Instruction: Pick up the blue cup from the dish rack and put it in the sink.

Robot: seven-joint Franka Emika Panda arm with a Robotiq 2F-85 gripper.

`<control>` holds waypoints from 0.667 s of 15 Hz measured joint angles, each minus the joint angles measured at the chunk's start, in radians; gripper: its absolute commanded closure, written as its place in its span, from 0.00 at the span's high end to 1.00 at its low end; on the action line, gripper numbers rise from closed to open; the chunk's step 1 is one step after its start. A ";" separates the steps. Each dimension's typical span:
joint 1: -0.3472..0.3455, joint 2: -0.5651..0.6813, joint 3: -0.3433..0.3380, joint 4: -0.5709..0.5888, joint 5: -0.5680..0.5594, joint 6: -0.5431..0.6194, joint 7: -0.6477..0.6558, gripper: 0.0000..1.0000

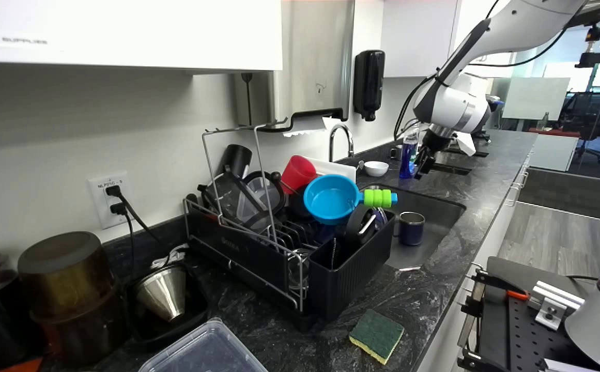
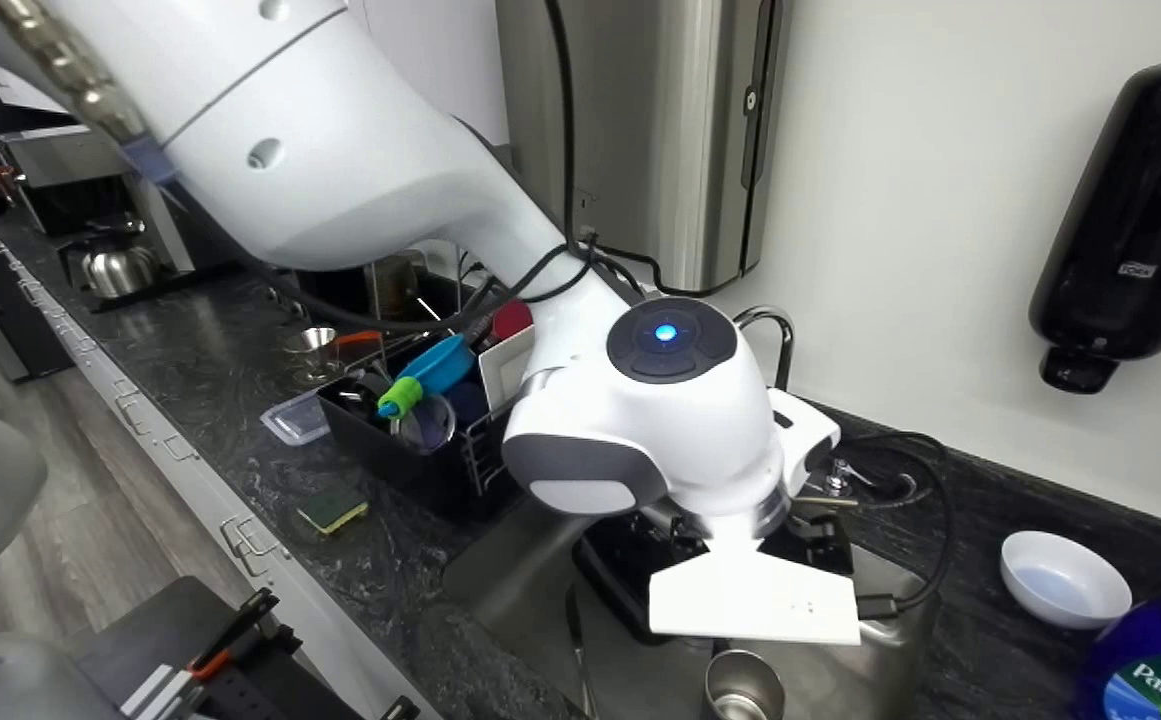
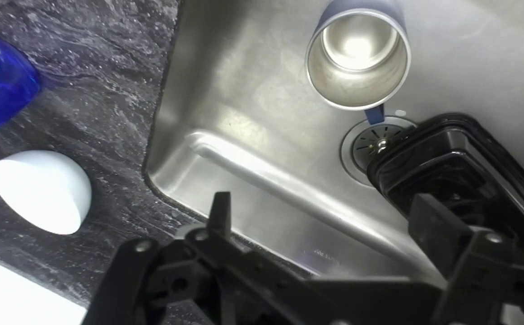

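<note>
In the black dish rack (image 1: pixel 253 254), a dark navy round shape, apparently the blue cup (image 2: pixel 467 402), sits mostly hidden below the light-blue bowl (image 1: pixel 331 199). The red cup (image 1: pixel 298 174) leans behind that bowl. Inside the sink (image 3: pixel 262 85) stands a different vessel, a navy mug (image 1: pixel 411 229) with a steel inside, near the drain. My gripper (image 3: pixel 322 196) hangs over the sink's back edge, its fingers spread wide and nothing between them. An exterior view has the gripper (image 1: pixel 422 168) pointing down beside the soap bottle.
A black container (image 3: pixel 451 167) lies in the sink by the drain, and a thin utensil (image 2: pixel 578 640) lies there too. White bowl (image 3: pixel 43 192) and soap bottle (image 1: pixel 409 155) stand on the counter alongside. The curved tap (image 1: pixel 350 139) rises behind. A sponge (image 1: pixel 377 333) lies before the rack.
</note>
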 measured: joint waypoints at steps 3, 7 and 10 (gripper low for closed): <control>0.015 -0.067 -0.019 -0.060 0.001 0.063 0.122 1.00; 0.070 -0.108 -0.094 -0.160 -0.027 0.199 0.293 1.00; 0.148 -0.104 -0.223 -0.240 -0.092 0.277 0.391 1.00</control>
